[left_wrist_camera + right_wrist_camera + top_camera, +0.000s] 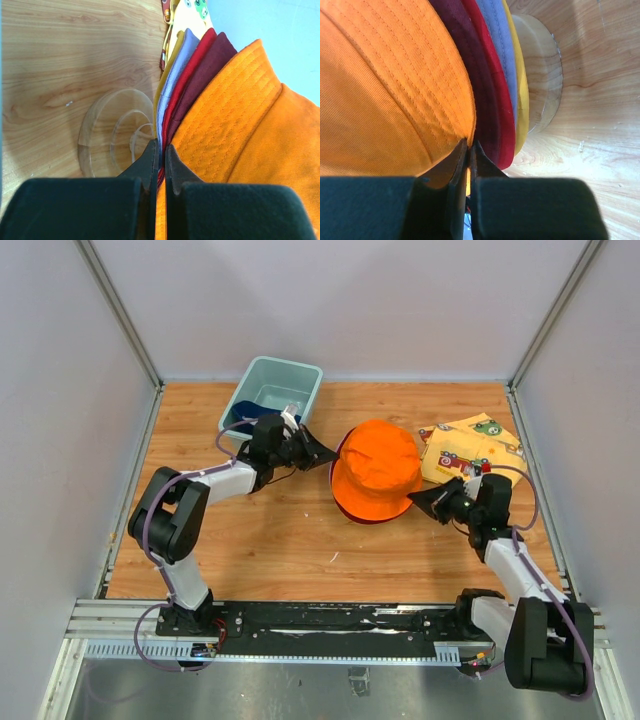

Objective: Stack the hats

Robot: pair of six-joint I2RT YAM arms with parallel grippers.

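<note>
An orange hat [375, 470] tops a stack of hats on a clear plastic stand. In the left wrist view the brims fan out: yellow [172, 55], lavender [177, 65], red [196, 60], maroon [212, 65], orange [235, 115]. My left gripper [322, 454] [160, 152] is shut on the stack's left edge, with lavender, red, maroon and orange cloth between its jaws. My right gripper [422, 502] [469, 146] is shut on the orange hat's [385, 85] brim on the right, beside the maroon [465, 45], red [492, 75], lavender [500, 35] and yellow [521, 85] brims.
The stand's round clear plastic base [112, 135] [545, 75] sits under the brims. A teal tub [305, 380] stands at the back left, just behind the left gripper, with something dark blue inside. A yellow cloth printed with cars [468, 448] lies at the back right.
</note>
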